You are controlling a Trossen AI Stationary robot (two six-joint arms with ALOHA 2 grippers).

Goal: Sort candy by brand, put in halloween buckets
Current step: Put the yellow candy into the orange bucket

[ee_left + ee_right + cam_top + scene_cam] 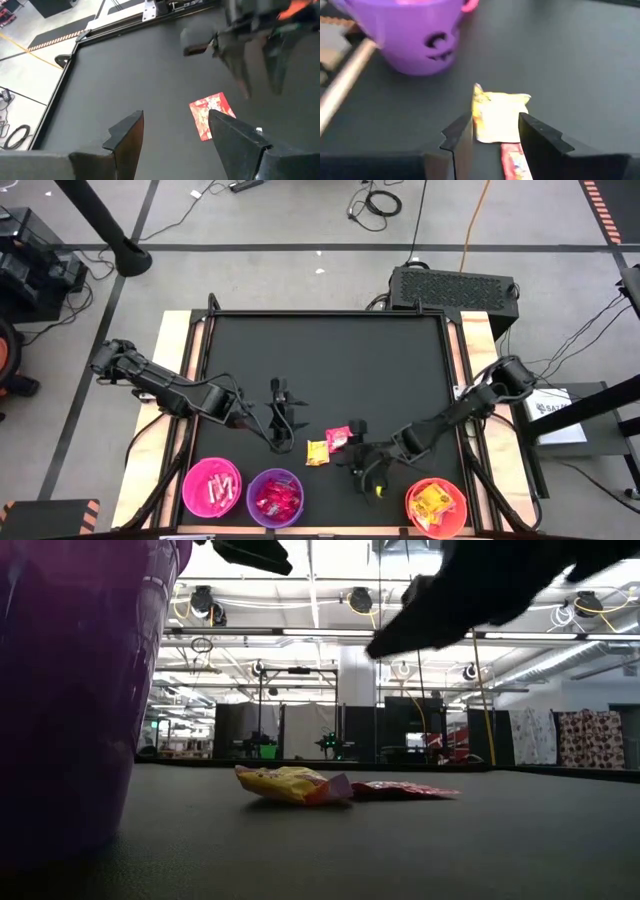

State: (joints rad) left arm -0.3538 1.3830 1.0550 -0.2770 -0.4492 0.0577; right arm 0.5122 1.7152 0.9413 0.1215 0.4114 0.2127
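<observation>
Two candy packets flat on the black counter [330,360], a claw over each side.
Right claw [492,134] partly open, holding nothing, hanging to the right of the yellow packet [500,116], one finger to each side of it in the wrist view. Red packet [338,438] just beside the yellow one. Left claw [281,430] wide open and empty, near the red packet. Pink bucket [212,487], purple bucket [275,497] and orange bucket [437,506] in a row along the counter edge, candy in each.
</observation>
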